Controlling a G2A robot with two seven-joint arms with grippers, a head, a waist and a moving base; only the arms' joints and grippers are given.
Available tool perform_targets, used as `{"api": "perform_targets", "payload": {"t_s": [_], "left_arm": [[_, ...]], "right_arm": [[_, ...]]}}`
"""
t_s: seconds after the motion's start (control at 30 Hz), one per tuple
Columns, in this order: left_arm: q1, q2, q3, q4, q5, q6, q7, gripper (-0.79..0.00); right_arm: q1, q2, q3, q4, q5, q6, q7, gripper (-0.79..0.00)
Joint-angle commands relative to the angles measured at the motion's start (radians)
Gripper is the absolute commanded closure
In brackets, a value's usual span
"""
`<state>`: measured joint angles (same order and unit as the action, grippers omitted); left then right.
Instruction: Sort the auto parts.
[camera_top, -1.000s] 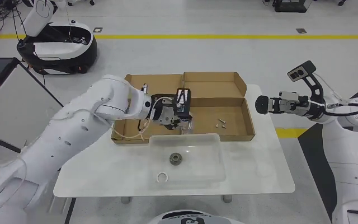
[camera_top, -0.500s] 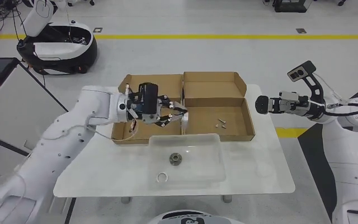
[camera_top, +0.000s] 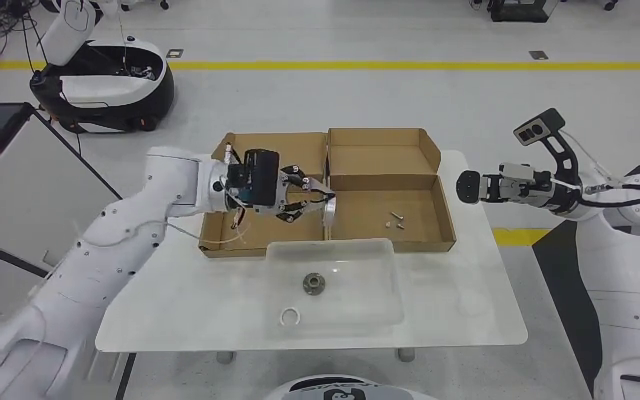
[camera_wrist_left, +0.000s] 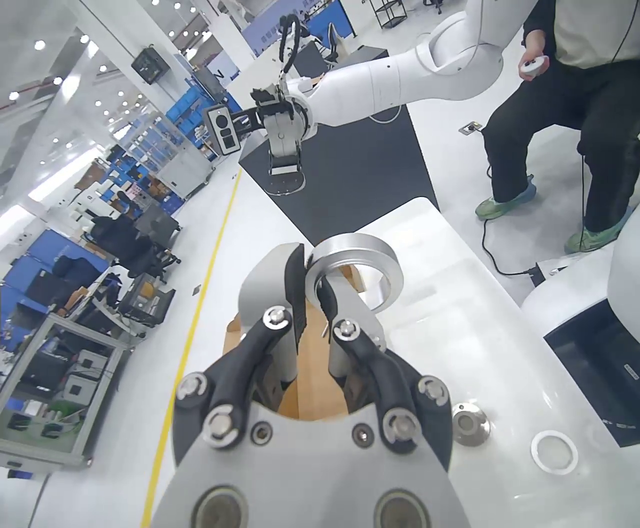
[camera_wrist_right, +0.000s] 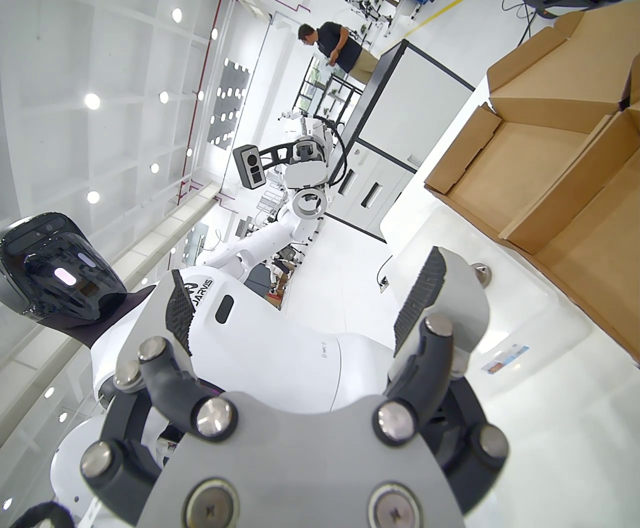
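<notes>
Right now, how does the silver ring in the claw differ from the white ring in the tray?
The silver ring is thick, shiny metal; the white ring is thin and flat. The silver ring is pinched aloft in the left gripper; the white ring lies loose in the clear tray. Both are round with open centres.

The metal ring (camera_wrist_left: 357, 241) was silver, satin on its outer wall and brighter on its flat face. The left gripper (camera_wrist_left: 310, 280) had bare grey metal fingers (camera_wrist_left: 260, 285) faced with black ribbed, rubber-like pads (camera_wrist_left: 296, 292); the right gripper (camera_wrist_right: 305, 275) had the same rough black pads. The cardboard box (camera_top: 385, 160) was matt brown. The tray (camera_top: 370, 300) was clear, glossy plastic, holding a dull metal flanged part (camera_wrist_left: 469, 425) and a smooth white ring (camera_wrist_left: 536, 450). The table (camera_top: 470, 300) was glossy white.
</notes>
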<state>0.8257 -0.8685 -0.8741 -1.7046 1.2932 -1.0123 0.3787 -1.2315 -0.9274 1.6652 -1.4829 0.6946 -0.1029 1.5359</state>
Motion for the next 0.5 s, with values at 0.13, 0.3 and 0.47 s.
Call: {"api": "perform_targets", "payload": {"t_s": [0.13, 0.3, 0.47], "left_arm": [[0.029, -0.003, -0.005, -0.022, -0.033, 0.043, 0.029, 0.0], [0.063, -0.017, -0.02, -0.034, -0.068, 0.086, 0.228, 0.0], [0.066, -0.037, -0.018, -0.035, -0.04, 0.126, 0.435, 0.0]], "right_arm": [[0.0, 0.0, 0.0, 0.0, 0.0, 0.0, 0.0, -0.785], [0.0, 0.0, 0.0, 0.0, 0.0, 0.0, 0.0, -0.785], [0.0, 0.0, 0.0, 0.0, 0.0, 0.0, 0.0, -0.785]]}}
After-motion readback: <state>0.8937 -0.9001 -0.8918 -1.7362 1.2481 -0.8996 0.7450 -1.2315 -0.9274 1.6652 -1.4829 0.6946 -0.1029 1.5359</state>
